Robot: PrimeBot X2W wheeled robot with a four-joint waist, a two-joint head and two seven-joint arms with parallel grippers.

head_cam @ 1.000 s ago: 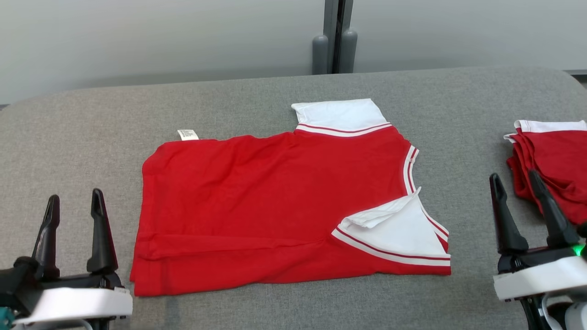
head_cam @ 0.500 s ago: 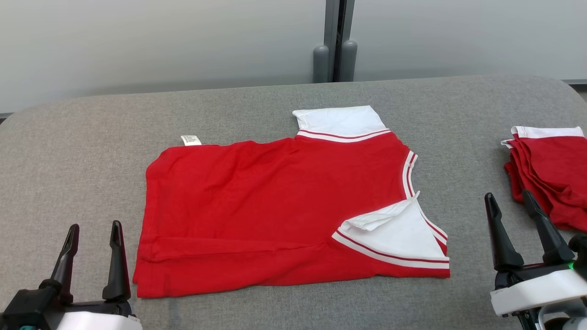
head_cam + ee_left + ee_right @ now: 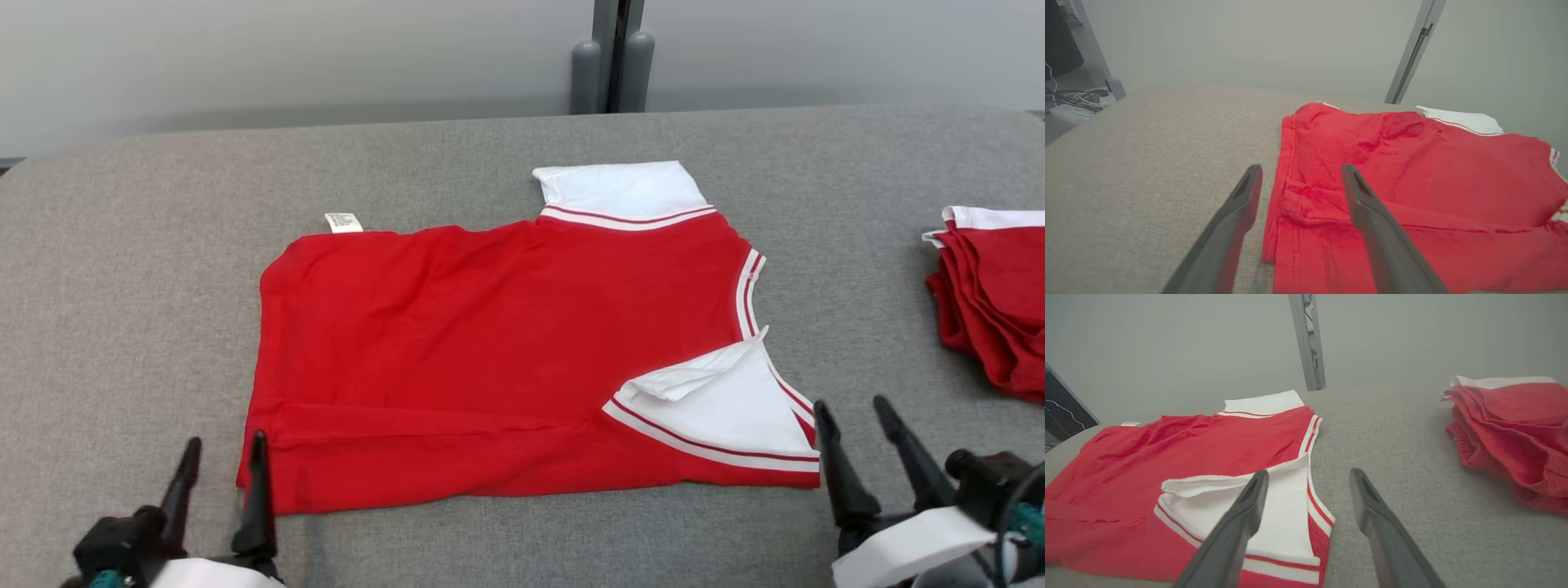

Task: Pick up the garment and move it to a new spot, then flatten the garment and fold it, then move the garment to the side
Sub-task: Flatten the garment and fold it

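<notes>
Garment (image 3: 506,359) lies flat mid grey table (image 3: 122,286), long axis left-right in head view: hem toward robot's left, neckline and sleeves toward its right. Red body, white sleeves with striped trim. Near sleeve (image 3: 727,416) folded onto body, white label (image 3: 343,221) at far hem corner. Left gripper (image 3: 226,441) jaws wide, empty, at near hem corner. Right gripper (image 3: 850,403) wide, empty, beside near sleeve. Red stack (image 3: 992,294) far right.

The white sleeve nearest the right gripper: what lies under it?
Under the white sleeve lies red cloth of the same garment, which shows just past the striped hem. The garment rests on the grey padded surface. Any folds beneath the sleeve are covered.
</notes>
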